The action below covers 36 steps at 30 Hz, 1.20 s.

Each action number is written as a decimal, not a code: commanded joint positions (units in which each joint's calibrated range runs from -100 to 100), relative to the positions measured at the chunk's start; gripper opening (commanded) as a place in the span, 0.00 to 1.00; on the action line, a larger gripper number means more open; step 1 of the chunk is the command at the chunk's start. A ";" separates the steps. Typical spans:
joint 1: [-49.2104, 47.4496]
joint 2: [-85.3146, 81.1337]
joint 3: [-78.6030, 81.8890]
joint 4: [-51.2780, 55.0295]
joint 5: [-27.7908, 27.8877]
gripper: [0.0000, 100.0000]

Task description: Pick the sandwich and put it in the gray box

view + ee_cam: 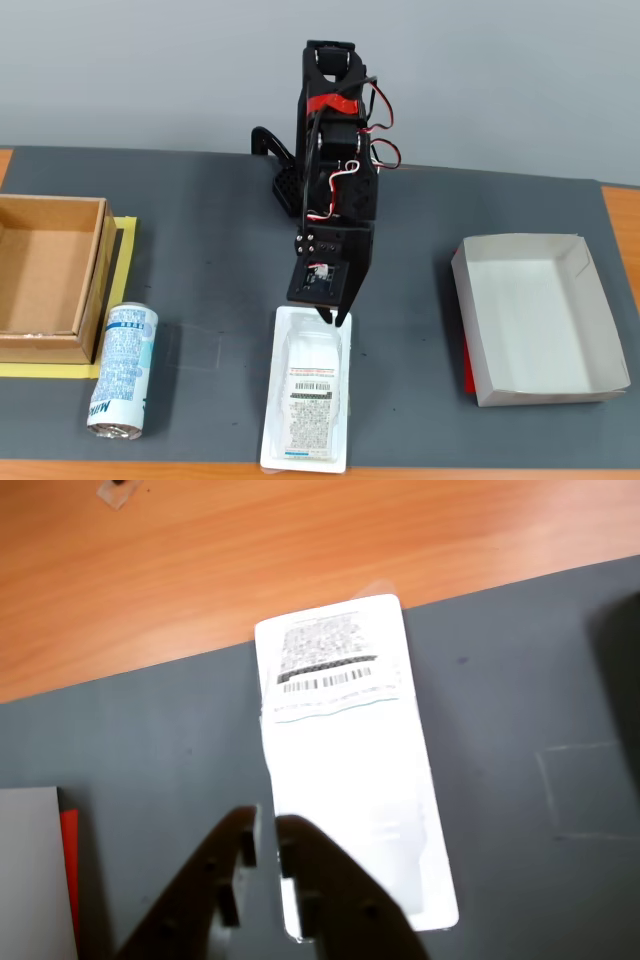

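Note:
The sandwich [305, 395] is a long clear-white pack with a barcode label, lying flat on the dark mat near the front edge. In the wrist view the sandwich [350, 770] stretches away from me. My gripper [266, 832] sits at its near end, the jaws drawn almost together astride its left rim. In the fixed view the gripper [335, 318] points down at the pack's far right corner. The gray box [535, 320] stands empty on the right of the fixed view. A corner of the gray box [25, 870] shows at the wrist view's lower left.
A blue-and-white drink can [122, 372] lies on its side left of the sandwich. A brown cardboard box [45, 280] stands at the far left on yellow tape. Something red [468, 368] pokes out from under the gray box. Orange wood table [250, 550] borders the mat.

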 commanded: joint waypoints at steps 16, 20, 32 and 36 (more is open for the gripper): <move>2.51 12.83 -14.60 10.11 0.43 0.02; 2.44 13.08 -14.51 10.55 1.74 0.03; 1.92 13.00 -14.15 10.64 5.75 0.04; 1.69 12.83 -14.06 10.64 6.37 0.19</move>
